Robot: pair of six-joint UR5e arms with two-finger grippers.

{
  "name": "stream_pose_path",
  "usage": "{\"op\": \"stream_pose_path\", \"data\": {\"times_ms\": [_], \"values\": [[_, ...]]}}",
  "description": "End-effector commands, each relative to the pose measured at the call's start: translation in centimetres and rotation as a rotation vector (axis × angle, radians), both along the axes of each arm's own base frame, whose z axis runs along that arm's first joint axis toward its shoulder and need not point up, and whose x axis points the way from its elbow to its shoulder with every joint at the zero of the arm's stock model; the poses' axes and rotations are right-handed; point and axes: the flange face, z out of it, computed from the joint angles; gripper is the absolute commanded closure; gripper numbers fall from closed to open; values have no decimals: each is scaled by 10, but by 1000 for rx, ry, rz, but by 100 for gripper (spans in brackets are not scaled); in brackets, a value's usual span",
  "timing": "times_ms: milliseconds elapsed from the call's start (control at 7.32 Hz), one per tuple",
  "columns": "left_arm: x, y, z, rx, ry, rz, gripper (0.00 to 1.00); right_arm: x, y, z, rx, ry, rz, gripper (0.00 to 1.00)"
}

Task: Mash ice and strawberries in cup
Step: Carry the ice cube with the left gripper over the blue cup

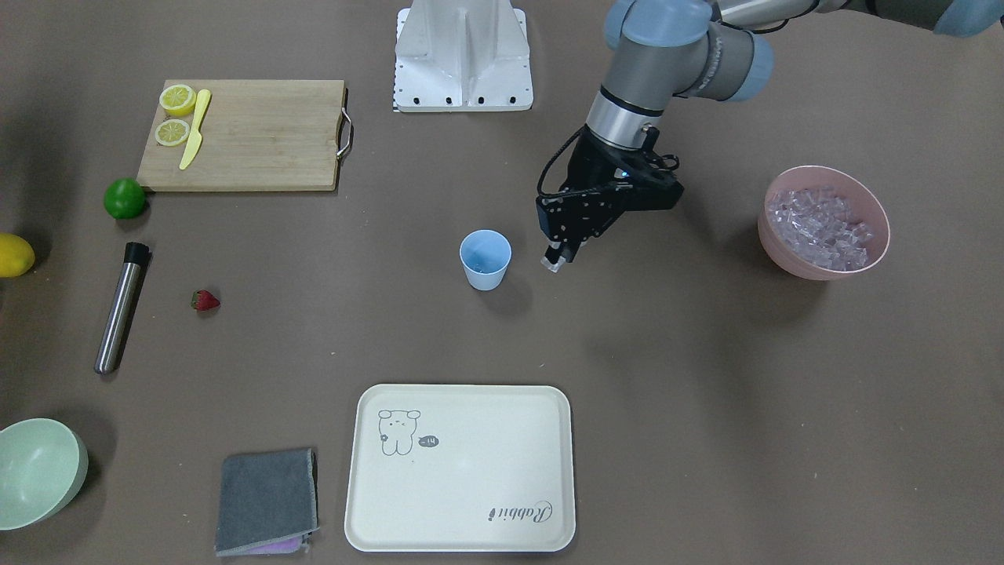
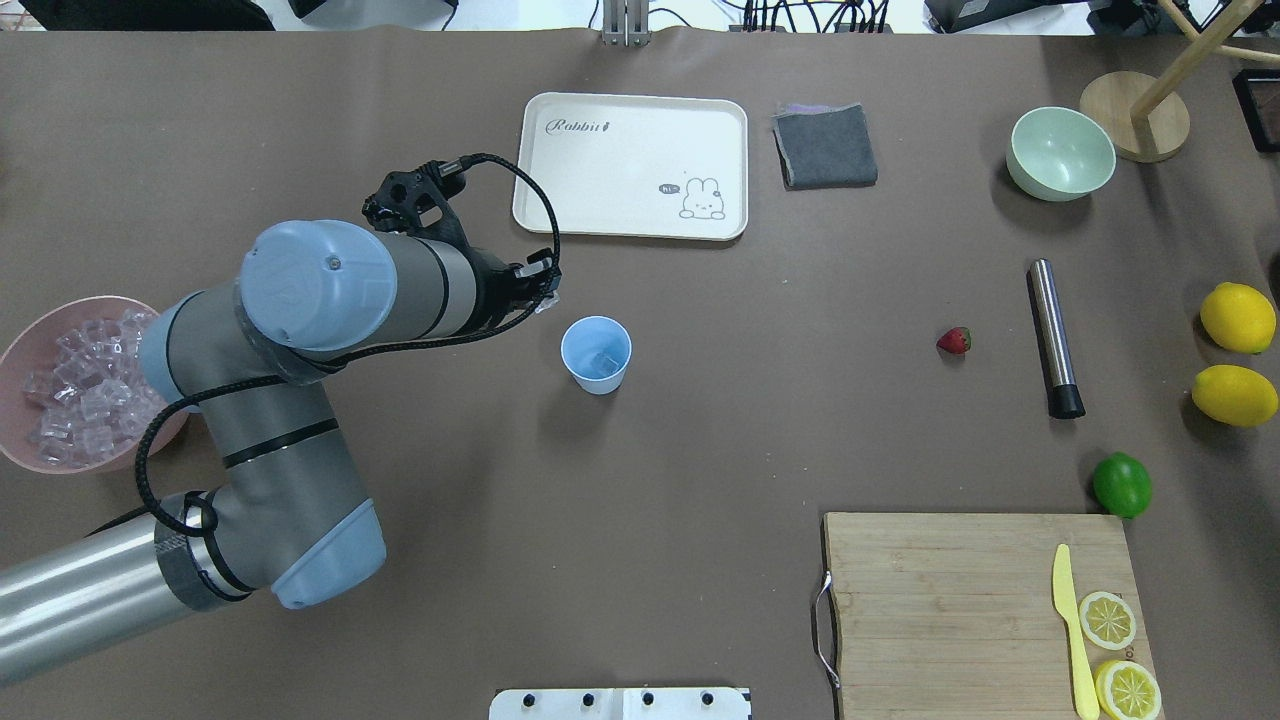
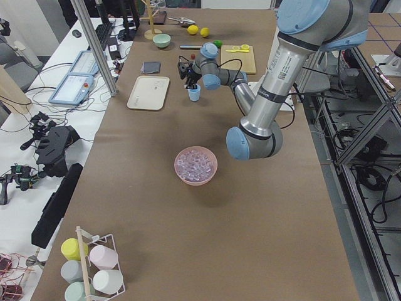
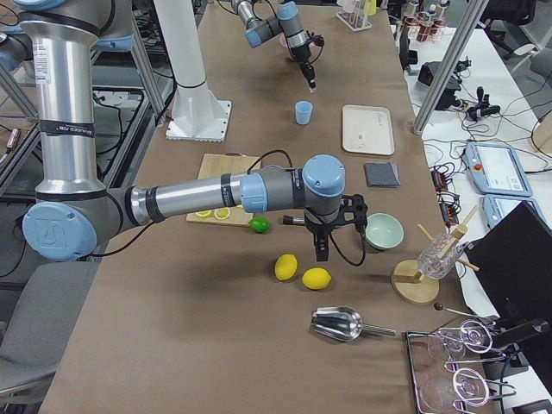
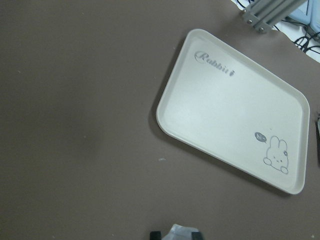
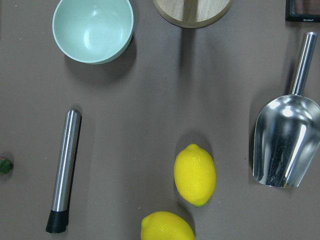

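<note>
The light-blue cup stands upright mid-table, also in the overhead view. My left gripper hangs a little above the table just beside the cup, shut on a clear ice cube. More ice fills the pink bowl. The strawberry lies on the table far from the cup, near the steel muddler. My right gripper shows only in the right side view, above the lemons, and I cannot tell whether it is open or shut.
A cream tray and a grey cloth lie beyond the cup. A cutting board holds lemon halves and a yellow knife. A lime, lemons, a pale green bowl and a metal scoop lie on my right side.
</note>
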Motion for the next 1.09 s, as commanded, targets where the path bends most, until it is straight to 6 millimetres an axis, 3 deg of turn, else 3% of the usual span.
{"op": "stream_pose_path", "data": {"times_ms": [0, 546, 819, 956], "values": [[26, 11, -6, 10, -5, 3, 100, 0, 0, 0, -11, -3, 8, 0], [51, 34, -6, 12, -13, 15, 100, 0, 0, 2, -14, -1, 8, 0], [50, 33, -7, 13, -12, 12, 12, 0, 0, 2, -14, -1, 8, 0], [50, 33, -6, 15, -14, 14, 4, 0, -1, 1, -13, -4, 8, 0]]}}
